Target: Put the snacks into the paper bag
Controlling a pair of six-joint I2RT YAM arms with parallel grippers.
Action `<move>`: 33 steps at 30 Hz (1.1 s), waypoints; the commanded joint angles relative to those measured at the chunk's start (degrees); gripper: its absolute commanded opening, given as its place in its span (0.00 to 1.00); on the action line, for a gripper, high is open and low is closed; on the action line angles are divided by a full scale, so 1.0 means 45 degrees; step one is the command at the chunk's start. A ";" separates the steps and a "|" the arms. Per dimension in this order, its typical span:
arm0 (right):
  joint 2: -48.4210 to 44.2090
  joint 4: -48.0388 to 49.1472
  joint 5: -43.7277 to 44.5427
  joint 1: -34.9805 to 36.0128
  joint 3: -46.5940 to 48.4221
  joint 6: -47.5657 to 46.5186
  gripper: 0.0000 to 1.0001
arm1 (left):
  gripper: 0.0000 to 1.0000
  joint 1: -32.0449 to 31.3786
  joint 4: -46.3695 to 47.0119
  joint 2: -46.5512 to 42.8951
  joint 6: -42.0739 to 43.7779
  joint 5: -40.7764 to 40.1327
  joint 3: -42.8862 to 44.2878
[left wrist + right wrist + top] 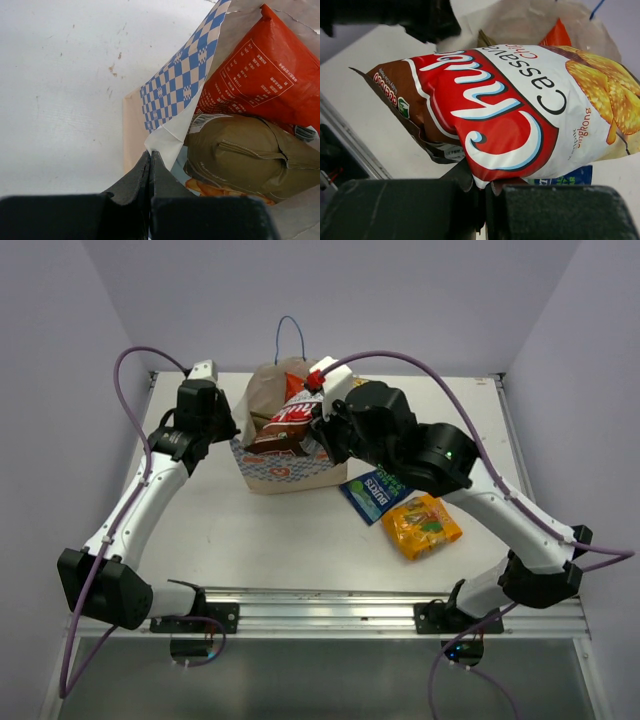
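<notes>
The paper bag [285, 472] stands at mid-table with its mouth open. My left gripper [230, 430] is shut on the bag's left rim, and the wrist view shows the rim pinched between its jaws [150, 156]. The red chip bag [260, 75] and the brown-and-light-blue chip bag [250, 150] lie inside. My right gripper [320, 432] is shut on the edge of the Chulo bag [505, 110] and holds it over the bag's mouth [285, 425]. The small dark blue packet [375, 495] and the small orange packet [422, 526] lie on the table right of the bag.
The bag's blue cord handle [290, 335] stands up at the back. A metal rail [330, 605] runs along the table's near edge. The purple walls stand close on the left, back and right.
</notes>
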 commanded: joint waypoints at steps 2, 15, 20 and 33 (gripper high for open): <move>-0.0611 0.2871 -0.2175 -0.1572 -0.1579 -0.0563 0.00 | 0.00 -0.0078 -0.0062 -0.0240 -0.0248 -0.0075 0.0283; 0.1495 0.3537 -0.5221 -0.2707 0.0956 -0.0038 0.00 | 0.00 -0.0097 0.0075 -0.0377 -0.0170 -0.0447 -0.0244; 0.2260 0.4724 -0.7136 -0.2727 0.0765 0.1544 0.00 | 0.00 -0.0117 0.0192 -0.0299 -0.0190 -0.0369 -0.0284; 0.3955 0.5376 -0.8641 -0.3195 0.0874 0.1761 0.00 | 0.00 -0.0117 0.0270 -0.0299 0.0005 -0.0466 -0.0421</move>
